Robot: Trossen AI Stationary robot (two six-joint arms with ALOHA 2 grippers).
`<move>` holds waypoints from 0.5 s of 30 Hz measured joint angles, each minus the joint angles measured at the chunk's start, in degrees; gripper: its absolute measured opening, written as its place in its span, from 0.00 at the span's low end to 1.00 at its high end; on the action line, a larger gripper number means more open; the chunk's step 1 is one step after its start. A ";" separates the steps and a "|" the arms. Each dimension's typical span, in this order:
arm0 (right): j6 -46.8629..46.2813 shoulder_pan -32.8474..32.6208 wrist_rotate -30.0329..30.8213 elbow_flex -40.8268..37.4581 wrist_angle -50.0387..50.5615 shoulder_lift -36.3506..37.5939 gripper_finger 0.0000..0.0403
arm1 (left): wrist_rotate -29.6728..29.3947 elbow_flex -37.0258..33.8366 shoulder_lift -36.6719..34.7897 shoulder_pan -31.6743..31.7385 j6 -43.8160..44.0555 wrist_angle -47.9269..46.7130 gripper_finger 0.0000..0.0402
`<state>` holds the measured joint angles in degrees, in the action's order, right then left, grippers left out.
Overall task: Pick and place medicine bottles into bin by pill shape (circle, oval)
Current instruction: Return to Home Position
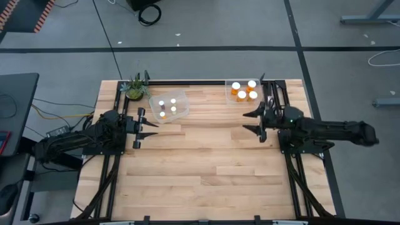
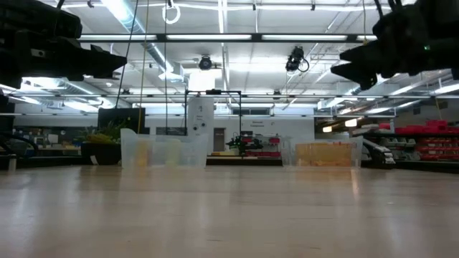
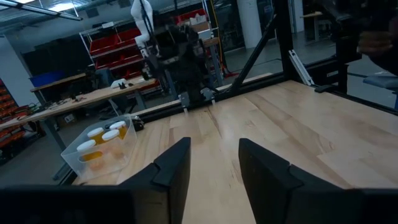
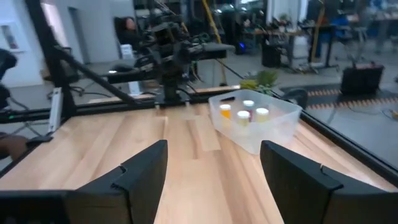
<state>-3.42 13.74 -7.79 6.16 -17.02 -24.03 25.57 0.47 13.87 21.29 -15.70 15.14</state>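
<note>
Orange medicine bottles — four, white-capped — are held upright in the right bin, a clear container at the far right of the wooden surface. Four more white caps are seen in the left bin, also clear, at the far left. From above, one of these narrower bottles seems to have a darker body, though little is shown beyond the caps. A small green plant is set just beside the left bin, at the far left corner.

The left gripper is held above the surface near the left bin, pointed toward the middle; its fingers are parted, with nothing between them. The right gripper is held opposite, near the right bin, and its fingers are spread wider — again with nothing gripped. The two grippers are well apart, facing each other across bare wood.
</note>
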 joint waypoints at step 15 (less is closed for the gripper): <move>2.55 -1.18 0.16 1.02 9.89 4.44 0.66 | -0.01 -0.02 -0.02 0.01 0.00 0.00 0.35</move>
<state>-0.87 12.56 -7.63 7.19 -7.13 -19.59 25.56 0.45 13.85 21.30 -15.70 15.14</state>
